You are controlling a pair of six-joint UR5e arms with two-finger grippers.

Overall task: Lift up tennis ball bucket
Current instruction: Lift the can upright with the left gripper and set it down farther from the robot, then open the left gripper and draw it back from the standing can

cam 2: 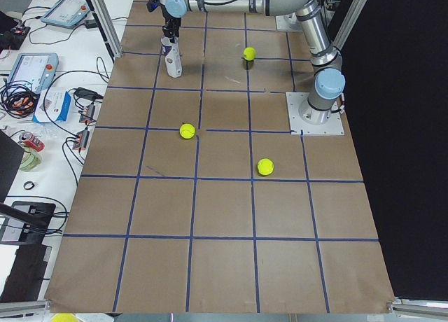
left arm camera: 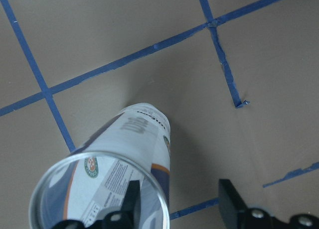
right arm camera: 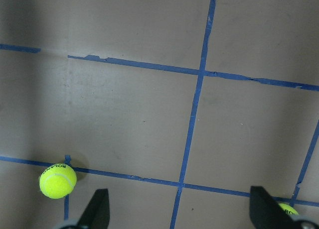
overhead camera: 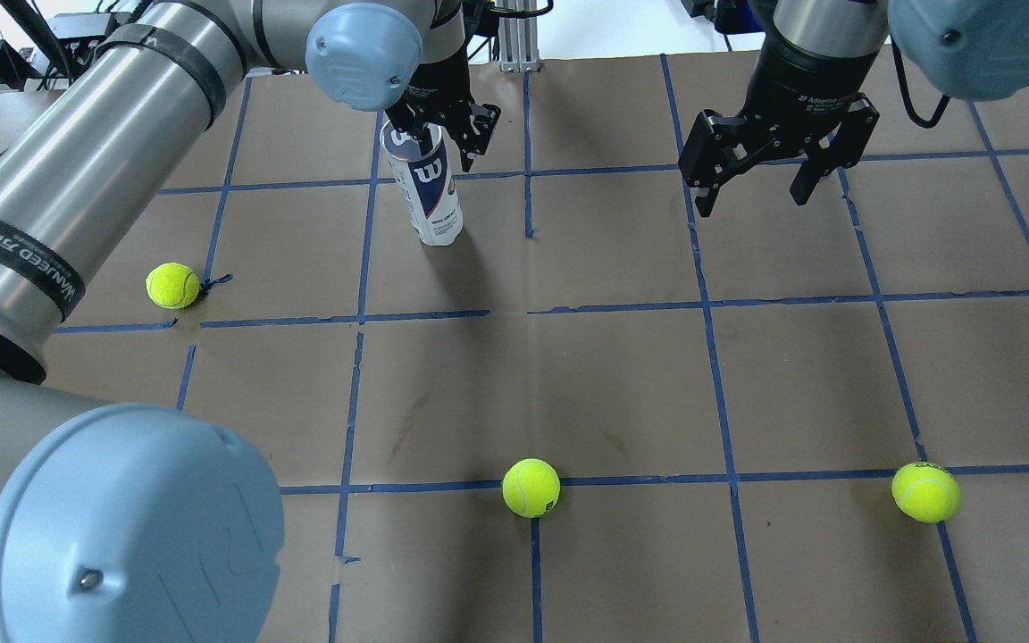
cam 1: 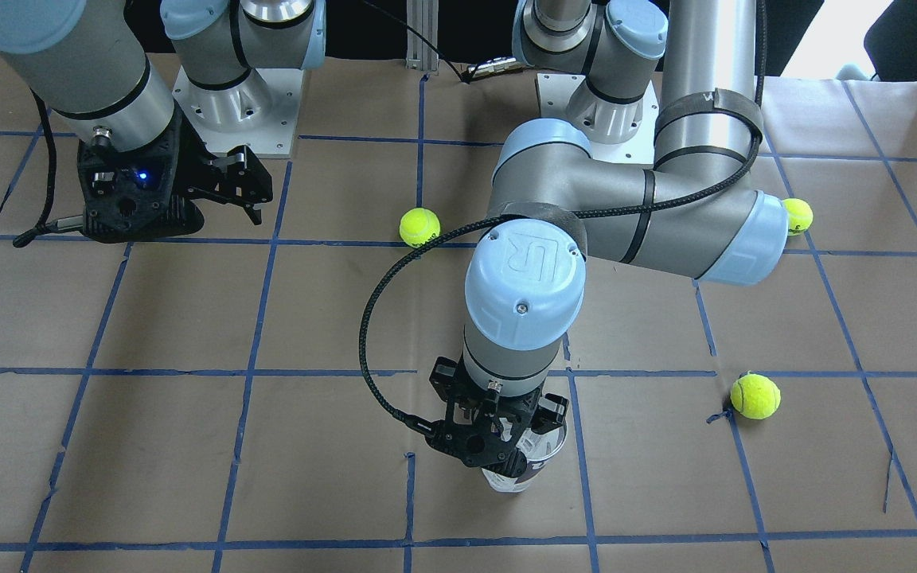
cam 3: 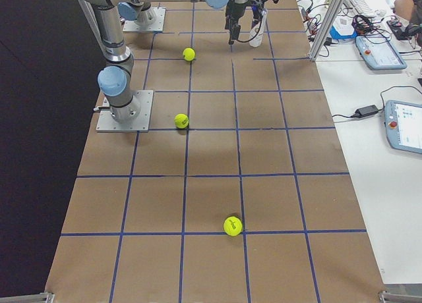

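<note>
The tennis ball bucket (overhead camera: 430,192), a clear can with a white and navy label, stands upright on the far part of the table. It also shows in the front view (cam 1: 516,477) and the left wrist view (left arm camera: 124,159), where its top is open. My left gripper (overhead camera: 443,147) is open at the can's top. One finger (left arm camera: 130,196) is inside the rim and the other finger (left arm camera: 230,204) is outside, well apart from the wall. My right gripper (overhead camera: 751,192) is open and empty, hanging above the table to the right of the can.
Five yellow-green tennis balls lie loose on the brown paper with its blue tape grid: one left of the can (overhead camera: 172,285), one near the middle front (overhead camera: 531,488), one at the right front (overhead camera: 925,491), and one farther out on each side. The arm bases (cam 1: 228,103) stand at the robot's edge.
</note>
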